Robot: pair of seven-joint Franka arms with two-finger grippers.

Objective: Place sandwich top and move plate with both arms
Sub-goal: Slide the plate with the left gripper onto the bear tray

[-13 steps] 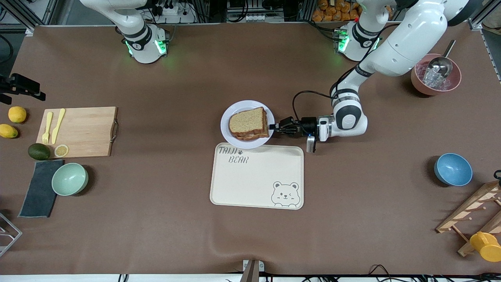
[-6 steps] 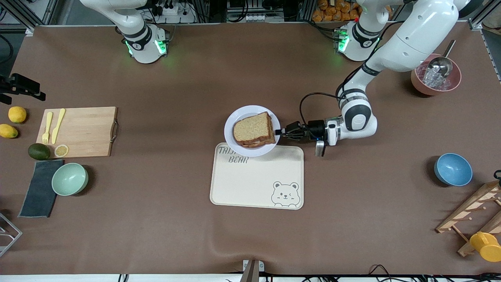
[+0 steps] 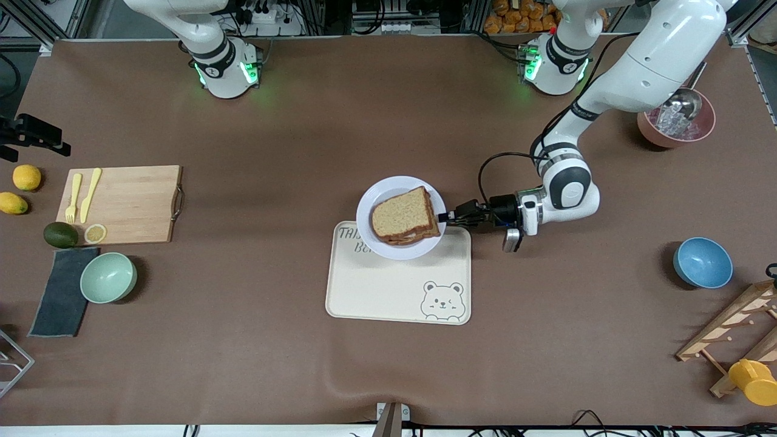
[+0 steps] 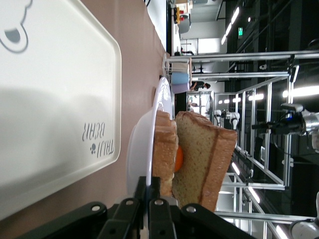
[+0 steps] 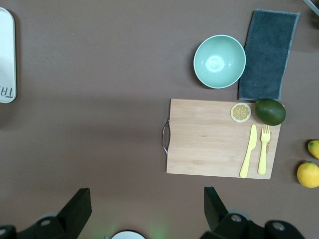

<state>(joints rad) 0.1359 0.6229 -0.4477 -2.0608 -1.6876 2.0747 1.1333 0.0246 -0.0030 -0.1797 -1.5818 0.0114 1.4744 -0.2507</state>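
Note:
The pale plate (image 3: pixel 368 209) hangs tilted over the edge of the cream bear tray (image 3: pixel 397 285) that lies farther from the front camera. On the plate sits the sandwich, with the brown sandwich top (image 3: pixel 403 216) uppermost. My left gripper (image 3: pixel 445 216) is shut on the plate's rim at the side toward the left arm's end. In the left wrist view the fingers (image 4: pixel 163 191) pinch the thin rim (image 4: pixel 141 154), and the sandwich top (image 4: pixel 202 159) stands over an orange yolk (image 4: pixel 178 157). My right gripper (image 5: pixel 147 209) stands open high over the bare table near the cutting board.
A wooden cutting board (image 3: pixel 130 203) with yellow cutlery, a lemon slice, an avocado, lemons, a green bowl (image 3: pixel 108 277) and a dark cloth lie toward the right arm's end. A blue bowl (image 3: pixel 702 262), a pink ice bowl (image 3: pixel 675 121) and a wooden rack (image 3: pixel 728 328) stand toward the left arm's end.
My left gripper has carried the plate and sandwich nearer to the front camera and toward the left arm's end, higher and further over the tray. The right arm has not moved.

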